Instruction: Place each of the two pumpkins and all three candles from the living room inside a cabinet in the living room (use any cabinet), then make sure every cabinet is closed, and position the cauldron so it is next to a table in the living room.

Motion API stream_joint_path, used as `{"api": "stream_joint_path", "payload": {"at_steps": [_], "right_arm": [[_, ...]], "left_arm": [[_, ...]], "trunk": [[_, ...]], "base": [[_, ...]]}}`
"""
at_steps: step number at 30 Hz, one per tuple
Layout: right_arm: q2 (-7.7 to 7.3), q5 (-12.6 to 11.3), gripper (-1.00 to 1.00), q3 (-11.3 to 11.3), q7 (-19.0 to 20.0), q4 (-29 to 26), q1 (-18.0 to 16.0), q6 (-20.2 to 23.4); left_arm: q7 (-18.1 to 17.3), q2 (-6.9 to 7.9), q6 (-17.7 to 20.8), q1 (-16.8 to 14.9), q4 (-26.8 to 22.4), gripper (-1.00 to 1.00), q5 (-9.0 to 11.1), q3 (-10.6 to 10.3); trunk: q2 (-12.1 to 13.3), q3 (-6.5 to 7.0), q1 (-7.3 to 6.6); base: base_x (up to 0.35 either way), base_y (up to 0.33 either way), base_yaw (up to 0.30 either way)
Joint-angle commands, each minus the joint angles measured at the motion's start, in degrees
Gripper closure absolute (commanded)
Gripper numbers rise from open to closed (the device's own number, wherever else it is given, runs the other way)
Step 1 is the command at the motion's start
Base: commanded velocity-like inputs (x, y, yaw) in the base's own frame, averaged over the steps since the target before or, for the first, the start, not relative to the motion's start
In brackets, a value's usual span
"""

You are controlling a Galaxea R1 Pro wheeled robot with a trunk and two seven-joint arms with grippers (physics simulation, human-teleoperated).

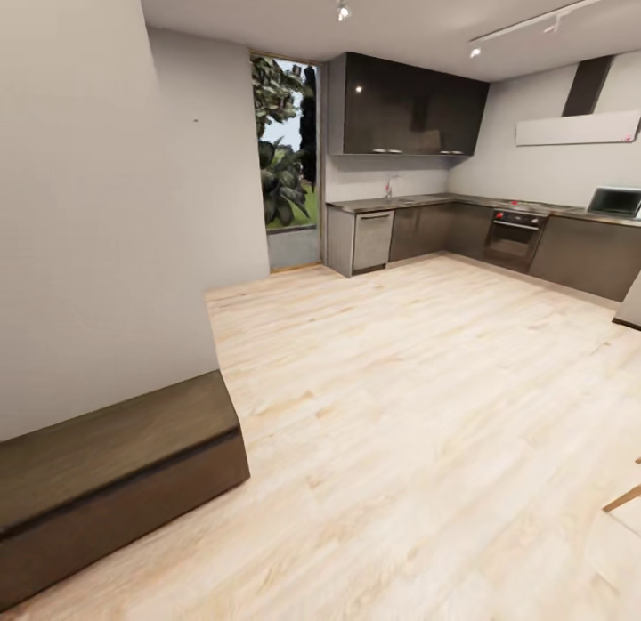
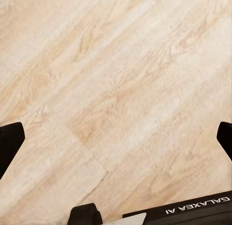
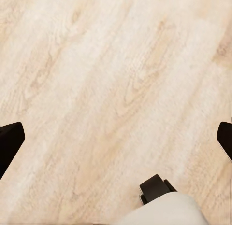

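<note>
Showing long, low, dark-brown cabinet, closed

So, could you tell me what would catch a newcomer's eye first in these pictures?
Probably the wide pale wooden floor, which runs from the foreground to the far wall. Next, the low dark-brown cabinet against the white wall at the head view's lower left, its front closed. Then the dark kitchen units along the back, beside a tall window showing green plants.
</note>
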Motion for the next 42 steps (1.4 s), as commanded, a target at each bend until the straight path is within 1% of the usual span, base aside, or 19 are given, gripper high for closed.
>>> {"api": "stream_joint_path", "payload": {"at_steps": [1, 9, 14, 19, 23, 42], "right_arm": [[0.02, -0.61, -1.0, 0.0, 0.05, 0.0, -0.02, -0.26], [0.02, -0.54, -1.0, 0.0, 0.04, 0.0, -0.02, -0.24], [0.02, -0.53, -1.0, 0.0, -0.02, 0.0, -0.02, -0.24], [0.06, -0.47, -1.0, 0.0, -0.05, 0.0, -0.02, -0.24], [0.43, -0.29, -1.0, 0.0, -0.05, 0.0, -0.02, -0.24], [0.46, -0.27, -1.0, 0.0, -0.05, 0.0, -0.02, -0.15]], "left_arm": [[0.27, 0.01, 0.37, -0.02, -0.09, -1.0, -0.59, -0.17], [0.27, 0.05, 0.37, -0.02, -0.09, -1.0, -0.59, -0.17], [0.27, 0.02, 0.37, -0.02, -0.09, -1.0, -0.59, -0.17], [0.27, 0.0, 0.37, -0.02, -0.09, -1.0, -0.59, -0.17], [0.27, 0.01, 0.37, -0.02, -0.09, -1.0, -0.59, -0.17], [0.27, 0.01, 0.37, -0.02, -0.09, -1.0, -0.59, -0.17]], "trunk": [[-0.03, -0.06, -0.03], [-0.03, -0.06, -0.03], [-0.03, -0.06, -0.03], [-0.03, -0.06, -0.03], [-0.03, -0.06, -0.03], [-0.03, -0.06, -0.03]], "base": [[-0.229, -0.197, 0.289], [-0.194, -0.191, 0.289], [-0.091, -0.137, 0.289], [-0.007, -0.017, 0.289], [0.0, -0.001, 0.289], [0.0, 0.0, 0.289]]}}
